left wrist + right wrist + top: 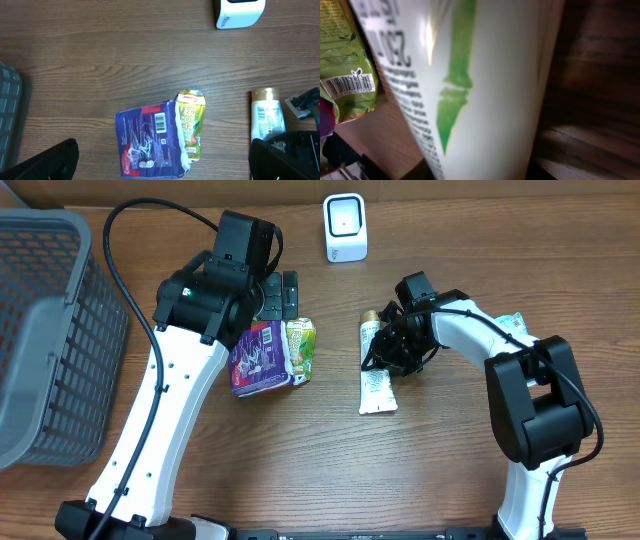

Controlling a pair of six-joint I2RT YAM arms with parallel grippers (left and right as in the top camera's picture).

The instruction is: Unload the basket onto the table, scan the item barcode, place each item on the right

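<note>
A white tube [377, 385] with a gold cap lies on the wooden table right of centre. My right gripper [385, 350] is down over its upper half, closing on the tube. In the right wrist view the tube [480, 75] fills the frame, with green print on it. The white scanner [345, 227] stands at the back edge. My left gripper [288, 292] hangs open above a purple packet [147, 140] and a green packet [191, 125], holding nothing. A barcode faces up on the purple packet, and the green packet [345, 75] shows one too.
A grey plastic basket [50, 330] takes up the far left of the table. The purple packet [260, 358] and green packet [299, 348] lie side by side left of the tube. The right arm's cables bunch just above the tube.
</note>
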